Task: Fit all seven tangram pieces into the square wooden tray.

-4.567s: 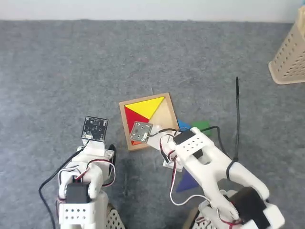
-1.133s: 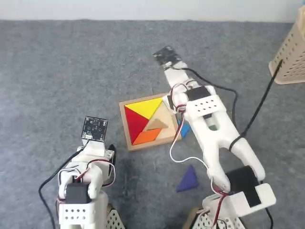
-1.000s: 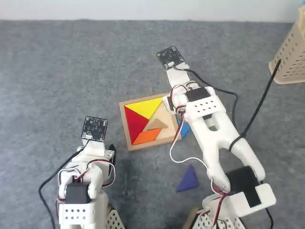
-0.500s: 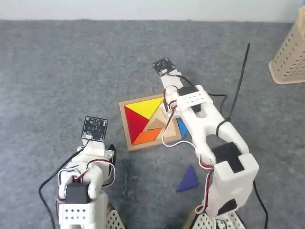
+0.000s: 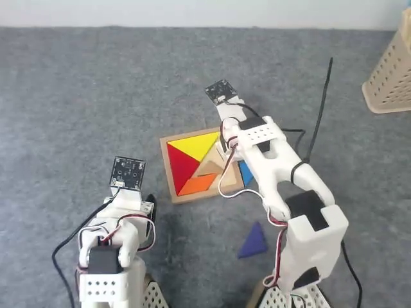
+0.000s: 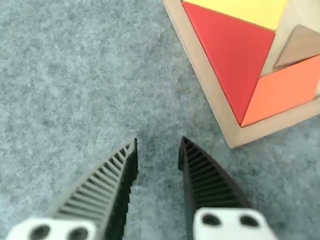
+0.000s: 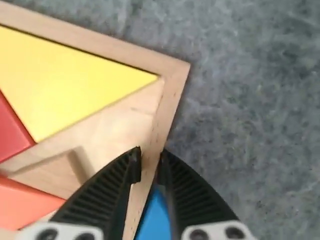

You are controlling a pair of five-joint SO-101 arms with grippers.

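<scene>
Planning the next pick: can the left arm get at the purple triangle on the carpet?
Probably yes: the purple triangle lies alone on bare carpet, nothing over it, and the left gripper hangs open and empty.

Your left arm (image 5: 106, 256), at seven o'clock, and right arm (image 5: 282, 179), at five, were white plastic, looped with red, black and white wires (image 5: 221, 183); each wrist carried a black square circuit board (image 5: 128, 172); your left gripper (image 6: 159, 141) had black, ribbed, pointed fingers (image 6: 205, 175).
</scene>
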